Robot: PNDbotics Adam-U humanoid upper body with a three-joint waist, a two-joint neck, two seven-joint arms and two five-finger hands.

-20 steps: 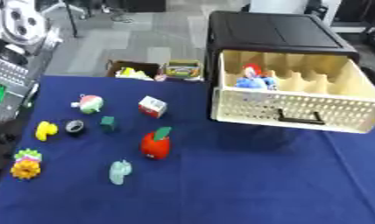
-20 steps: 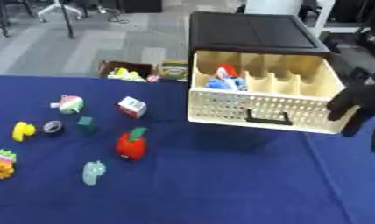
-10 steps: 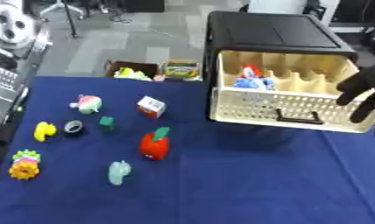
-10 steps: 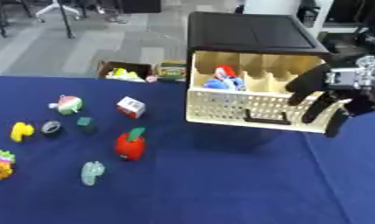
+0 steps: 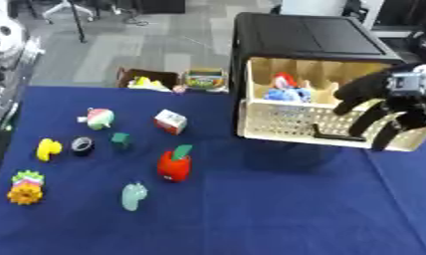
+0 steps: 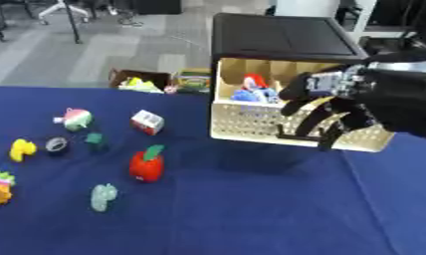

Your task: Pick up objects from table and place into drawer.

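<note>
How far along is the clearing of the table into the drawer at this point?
Barely started. Done: the drawer is pulled open, with a red and blue toy already inside. In hand: nothing; the right hand hangs by the drawer front, fingers pointing down. Left: the red apple toy, yellow duck, white cube and other small toys sit on the blue table.

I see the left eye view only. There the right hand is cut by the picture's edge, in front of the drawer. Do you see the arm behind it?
Observer: Yes. In the right eye view the right hand shows whole, fingers hanging open, and its black forearm runs to the right edge.
Operator: And the right end of the drawer?
Observer: There the front right corner of the drawer stands well inside the picture, with blue table to its right.
</note>
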